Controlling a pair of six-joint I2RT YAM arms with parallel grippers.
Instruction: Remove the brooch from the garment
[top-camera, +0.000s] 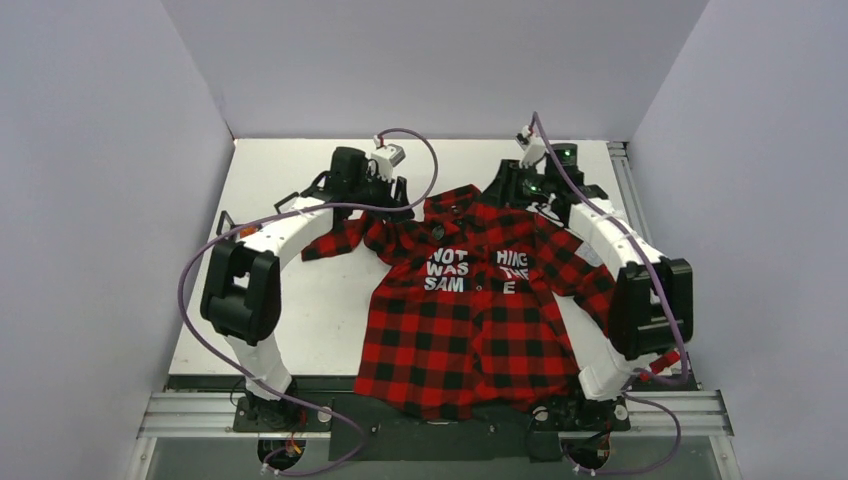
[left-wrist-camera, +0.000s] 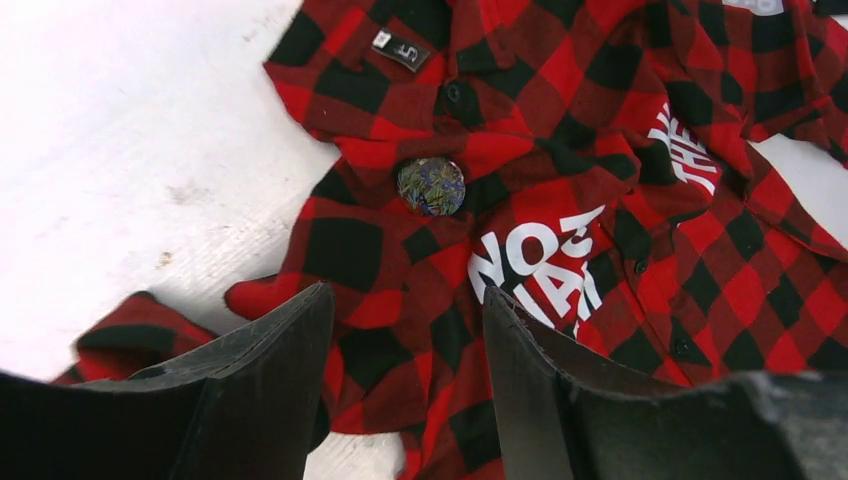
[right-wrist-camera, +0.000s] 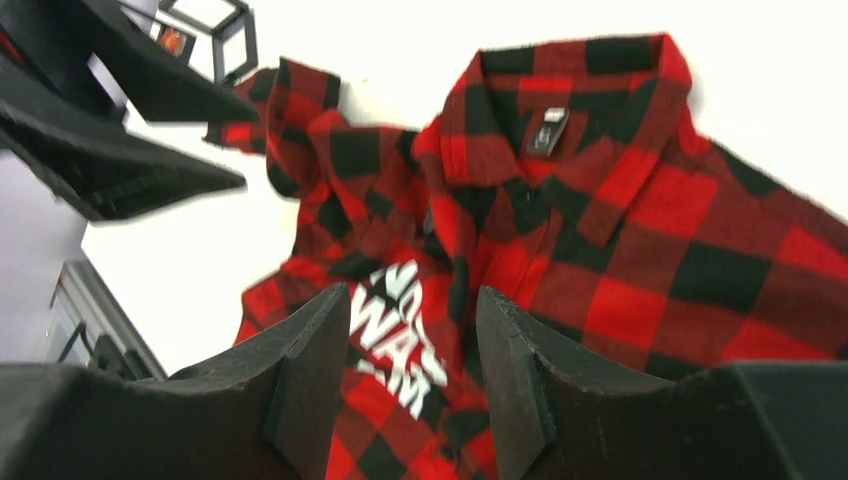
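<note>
A round, mottled brooch (left-wrist-camera: 430, 186) is sitting pinned on the buffalo-check shirt (top-camera: 470, 330), at 12 o'clock of white lettering reading "NOT WAS SAM / HING THE E". The shirt is lying on the white worktop (top-camera: 300, 290). The left gripper (left-wrist-camera: 405, 300) and right gripper (right-wrist-camera: 412, 300) are hovering above, jaws apart, empty.

Surface: white table (top-camera: 290, 300), faint scuff marks visible in the left wrist view.
Resting on it: garment (top-camera: 470, 330), red-and-black check, front up, collar toward the far edge.
Hem: extends past the table's near edge.
Sleeve toward the left arm: bunched on the bare surface.
</note>
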